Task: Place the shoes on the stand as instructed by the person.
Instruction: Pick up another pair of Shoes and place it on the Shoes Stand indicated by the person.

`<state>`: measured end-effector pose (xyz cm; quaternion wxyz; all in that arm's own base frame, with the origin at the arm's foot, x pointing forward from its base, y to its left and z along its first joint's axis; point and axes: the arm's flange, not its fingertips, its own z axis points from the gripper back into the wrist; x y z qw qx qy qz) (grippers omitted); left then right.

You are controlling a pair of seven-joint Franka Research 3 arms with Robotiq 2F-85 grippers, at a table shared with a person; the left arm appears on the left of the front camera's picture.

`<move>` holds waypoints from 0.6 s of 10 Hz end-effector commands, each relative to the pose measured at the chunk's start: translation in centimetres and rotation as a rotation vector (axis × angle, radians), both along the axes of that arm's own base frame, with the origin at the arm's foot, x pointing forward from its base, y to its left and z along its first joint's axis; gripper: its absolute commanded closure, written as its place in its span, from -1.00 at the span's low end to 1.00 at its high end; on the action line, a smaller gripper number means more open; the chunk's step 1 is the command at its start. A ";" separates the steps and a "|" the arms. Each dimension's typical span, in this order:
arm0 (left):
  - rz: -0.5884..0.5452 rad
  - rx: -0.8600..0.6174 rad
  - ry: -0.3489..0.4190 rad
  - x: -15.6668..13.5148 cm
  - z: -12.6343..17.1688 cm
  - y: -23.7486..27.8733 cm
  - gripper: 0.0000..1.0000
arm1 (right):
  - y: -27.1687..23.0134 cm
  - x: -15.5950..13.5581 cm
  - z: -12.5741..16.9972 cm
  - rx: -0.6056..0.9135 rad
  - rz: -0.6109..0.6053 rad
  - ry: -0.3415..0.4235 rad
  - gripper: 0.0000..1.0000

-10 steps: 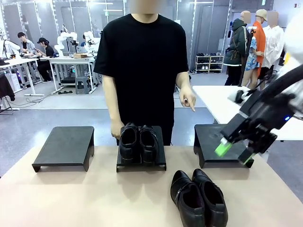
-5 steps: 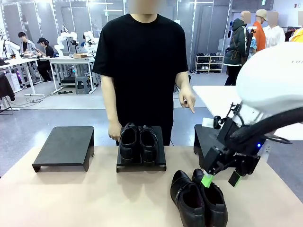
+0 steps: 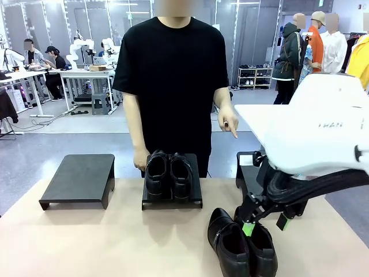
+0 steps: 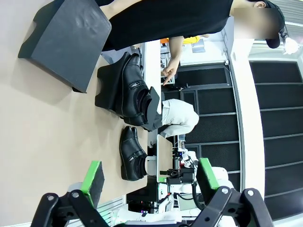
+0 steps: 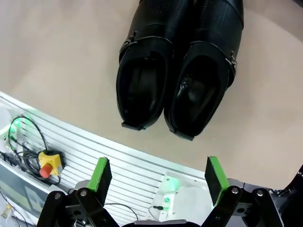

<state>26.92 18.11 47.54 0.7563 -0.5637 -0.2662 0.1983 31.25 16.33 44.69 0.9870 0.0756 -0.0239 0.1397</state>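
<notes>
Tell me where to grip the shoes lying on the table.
Best pinch the two touching inner walls at the heel openings of the pair on the table, coming down with the open right gripper: both shoes sit upright, side by side, openings up.

Glossy black leather on shoes [image 3: 230, 245], fine perforated grain on the uppers. Matt black stands [image 3: 81, 173], faint sheen. Smooth matt beige table [image 3: 104, 242]. Glossy white plastic arm shell [image 3: 317, 133]. Matt green pads [image 5: 100, 174], rubbery look. Plain matt black cloth T-shirt [image 3: 173, 75]. Ribbed silvery metal rail [image 5: 94, 142].
</notes>
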 end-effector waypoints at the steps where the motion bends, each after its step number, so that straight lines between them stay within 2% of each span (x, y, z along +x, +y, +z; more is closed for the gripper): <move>1: -0.013 0.000 -0.012 0.0 -0.1 0.1 -1.00 | 1.7 -0.5 -2.3 -0.044 -0.038 -0.027 -1.00; 3: -0.013 0.000 -0.012 0.0 -0.1 0.1 -1.00 | 2.5 -0.2 -3.6 -0.063 -0.050 -0.012 -1.00; 6: -0.013 0.000 -0.012 0.0 -0.1 0.1 -1.00 | 2.9 0.4 -5.5 -0.102 -0.077 -0.033 -1.00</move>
